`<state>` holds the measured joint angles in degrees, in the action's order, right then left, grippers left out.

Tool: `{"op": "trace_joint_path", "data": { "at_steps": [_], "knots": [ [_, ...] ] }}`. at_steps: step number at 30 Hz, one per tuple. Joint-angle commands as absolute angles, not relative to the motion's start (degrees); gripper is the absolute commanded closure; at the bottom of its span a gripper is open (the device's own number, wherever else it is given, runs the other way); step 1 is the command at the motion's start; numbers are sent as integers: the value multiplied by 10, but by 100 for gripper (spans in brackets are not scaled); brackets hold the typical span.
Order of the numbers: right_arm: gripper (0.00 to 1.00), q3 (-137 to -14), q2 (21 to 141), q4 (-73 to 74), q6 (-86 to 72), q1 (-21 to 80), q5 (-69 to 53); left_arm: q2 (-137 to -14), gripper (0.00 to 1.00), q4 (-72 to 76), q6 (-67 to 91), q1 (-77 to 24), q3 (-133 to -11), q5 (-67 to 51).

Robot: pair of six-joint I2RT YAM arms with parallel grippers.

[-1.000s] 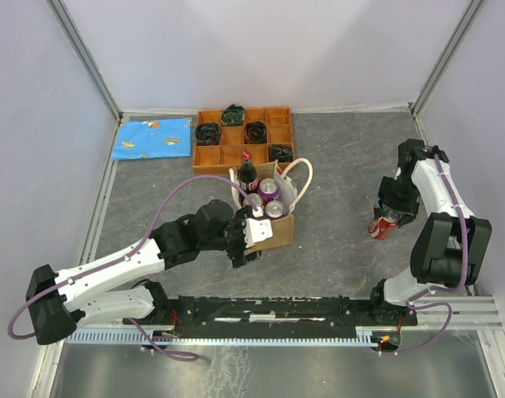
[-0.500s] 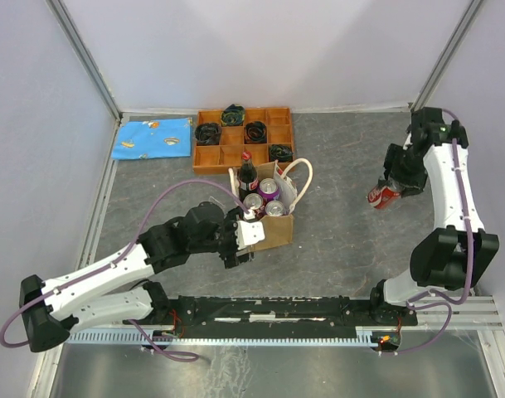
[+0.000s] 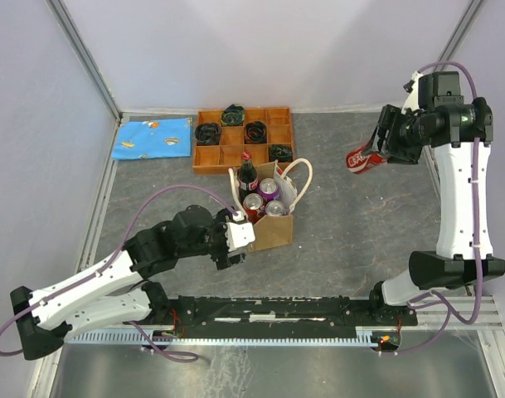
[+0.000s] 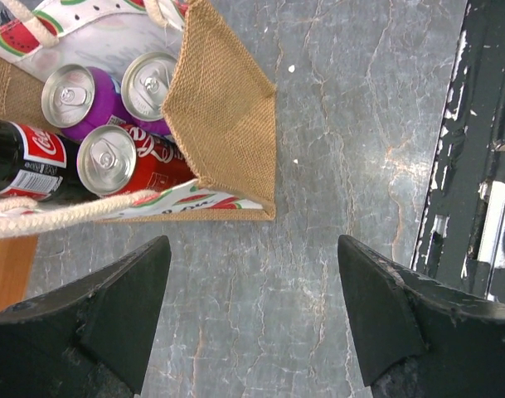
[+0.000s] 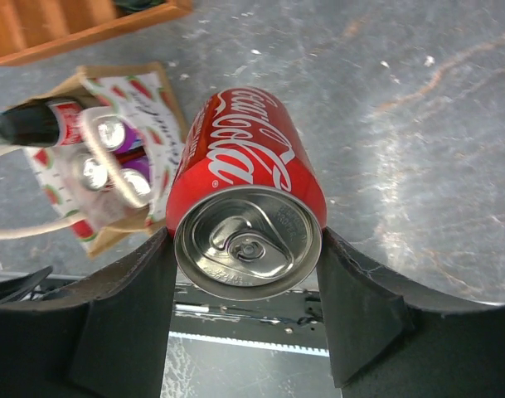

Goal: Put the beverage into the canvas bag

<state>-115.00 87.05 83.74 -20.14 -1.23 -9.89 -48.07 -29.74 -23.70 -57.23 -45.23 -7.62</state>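
The right gripper (image 5: pixel 248 286) clasps the red can (image 5: pixel 248 162) between its two fingers, close to the top end. The can is tilted and hangs in the air above the table (image 3: pixel 343 224), well apart from the canvas bag (image 3: pixel 273 232). The left gripper (image 4: pixel 252 303) is spread wide and holds nothing, just beside the upright bag, which contains cans (image 4: pixel 107 157) and a bottle (image 4: pixel 20 157).

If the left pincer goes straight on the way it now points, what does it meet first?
Most likely the grey table, just beside the canvas bag. Inside the open left pincer only tabletop shows; the bag's corner lies slightly off that line, though depth is unclear.
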Motion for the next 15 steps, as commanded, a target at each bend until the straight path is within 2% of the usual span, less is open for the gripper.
{"op": "trace_joint_path", "data": {
  "at_steps": [1, 6, 15],
  "knots": [
    [100, -1244, 850, 837, -261, 33, -150, -454, 12, -284, -245, -568, -431, -53],
    [100, -1287, 855, 821, -308, 107, -156, -418, 12, -291, -246, -565, -402, -41],
    [100, -1245, 887, 748, -350, 294, -87, -367, 12, -298, -213, -536, -386, 44]
  ]
}}
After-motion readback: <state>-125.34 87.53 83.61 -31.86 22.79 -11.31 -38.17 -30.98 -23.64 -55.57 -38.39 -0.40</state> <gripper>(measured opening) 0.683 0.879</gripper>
